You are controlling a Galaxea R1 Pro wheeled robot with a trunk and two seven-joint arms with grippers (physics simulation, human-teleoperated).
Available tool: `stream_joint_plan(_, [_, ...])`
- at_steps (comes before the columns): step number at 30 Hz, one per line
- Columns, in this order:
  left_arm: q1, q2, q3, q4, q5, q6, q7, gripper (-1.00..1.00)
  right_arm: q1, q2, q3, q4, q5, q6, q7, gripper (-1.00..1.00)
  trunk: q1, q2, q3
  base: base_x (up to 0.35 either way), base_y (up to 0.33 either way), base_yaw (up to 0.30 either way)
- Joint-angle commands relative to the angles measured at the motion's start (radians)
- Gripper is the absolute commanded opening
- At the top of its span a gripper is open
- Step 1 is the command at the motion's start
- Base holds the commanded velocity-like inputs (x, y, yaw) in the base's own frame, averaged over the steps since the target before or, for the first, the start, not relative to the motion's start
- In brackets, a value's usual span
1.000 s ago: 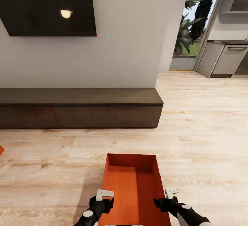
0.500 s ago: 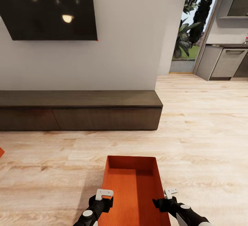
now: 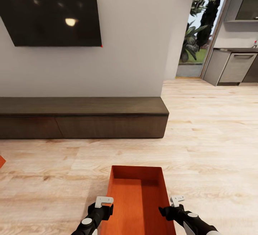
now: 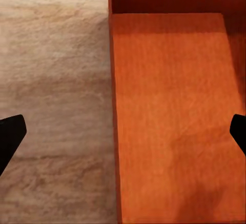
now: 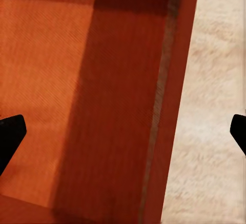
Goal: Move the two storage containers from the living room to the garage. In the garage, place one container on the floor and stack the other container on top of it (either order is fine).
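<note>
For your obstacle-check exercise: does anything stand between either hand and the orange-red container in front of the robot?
Nothing visible does. The left hand and right hand hang open above the container's long walls.

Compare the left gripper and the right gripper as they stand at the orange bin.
The left gripper hangs over the storage container's left wall, and its arm angles in from the left. The right gripper hangs over the right wall, its arm coming from the right. Both are open, their fingertips straddling a wall without closing on it.
</note>
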Motion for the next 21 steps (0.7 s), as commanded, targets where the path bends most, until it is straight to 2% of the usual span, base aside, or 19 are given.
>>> stream_joint_plan(1, [0.0,0.001,-0.006,-0.002,0.009,0.004,0.009,1.0,0.0,0.0,-0.003,0.001,0.008,-0.004,0.002,1.0,-0.004,0.007,0.002,0.0,0.0,0.0])
stream_joint_plan(3, [0.0,0.0,-0.006,-0.002,0.01,0.004,0.009,1.0,0.0,0.0,-0.003,0.001,0.008,-0.004,0.002,1.0,-0.012,0.021,0.009,0.0,0.0,0.0])
stream_joint_plan(21, [0.0,-0.001,-0.008,-0.003,0.009,0.003,0.007,1.0,0.0,-0.001,-0.003,0.001,0.008,-0.004,0.002,1.0,-0.012,0.021,0.009,0.0,0.0,0.0])
